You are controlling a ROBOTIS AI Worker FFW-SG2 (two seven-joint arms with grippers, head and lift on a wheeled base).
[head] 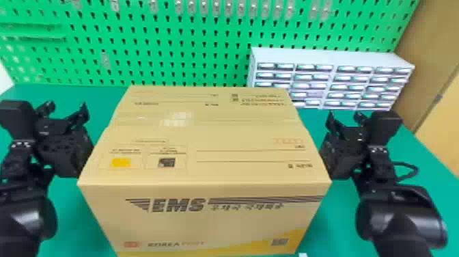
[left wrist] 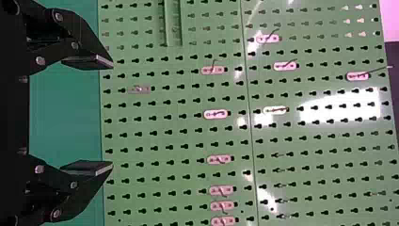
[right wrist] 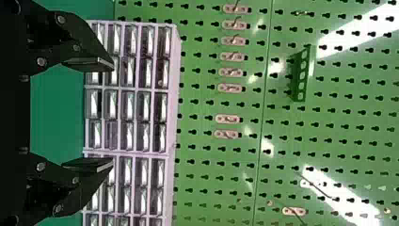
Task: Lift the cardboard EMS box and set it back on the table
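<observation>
The closed cardboard EMS box is upright in the middle of the head view, between the two arms. My left gripper is beside its left side, fingers spread and pointing toward the pegboard, the gripper body close against the cardboard. On the box's right side my right gripper mirrors this, fingers apart. In the left wrist view the left gripper has nothing between its fingers; in the right wrist view the right gripper is likewise spread and holds nothing. The box hides the tabletop beneath it.
The green table extends around the box on both sides. Behind it rises a green pegboard with small hooks. A white cabinet of small drawers stands at the back right, beyond the right arm.
</observation>
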